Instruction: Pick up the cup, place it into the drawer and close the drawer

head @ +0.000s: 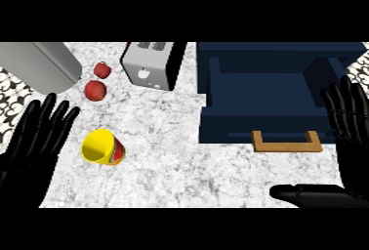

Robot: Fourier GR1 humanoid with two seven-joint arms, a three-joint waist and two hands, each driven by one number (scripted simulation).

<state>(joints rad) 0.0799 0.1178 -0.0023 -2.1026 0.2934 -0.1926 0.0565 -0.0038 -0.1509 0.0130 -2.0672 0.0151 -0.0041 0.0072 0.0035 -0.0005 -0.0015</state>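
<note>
Table (180, 166): white-grey marbled top, fills most of the head view. B/w patterned floor (10, 95) shows past its left edge and at the upper right corner.
Drawer (267, 105): dark blue, pulled open at the view's right half. Interior in shadow, nothing visible inside.
Grey box (43, 63): big plain grey appliance, upper left, partly cut off by the view edge. Can't tell what it is.
Left hand (25, 151): black, at the view's left edge, fingers straight and spread, pointing up. Released, holds nothing. Resting just left of the cup, not touching it.
Right hand (355, 161): black, at the view's right edge, fingers straight and up, over the drawer's right side. Thumb sticks out to the left over the table, below the handle. Released, holds nothing.
Toaster (151, 66): silver w/ dark side, top centre, between the grey box and the drawer.
Cup (103, 147): yellow, w/ red and green on the outer wall. On the table, lower left, outside the drawer and well apart from it. Yellow mouth faces up and left, base toward lower right. Stands upright, seen from above.
Red items (102, 70) (95, 90): two small red things, fruit or veg, near each other, left of the toaster, above the cup.
Handle (286, 141): light wood, U-shaped, on the drawer's front, facing the robot.
</note>
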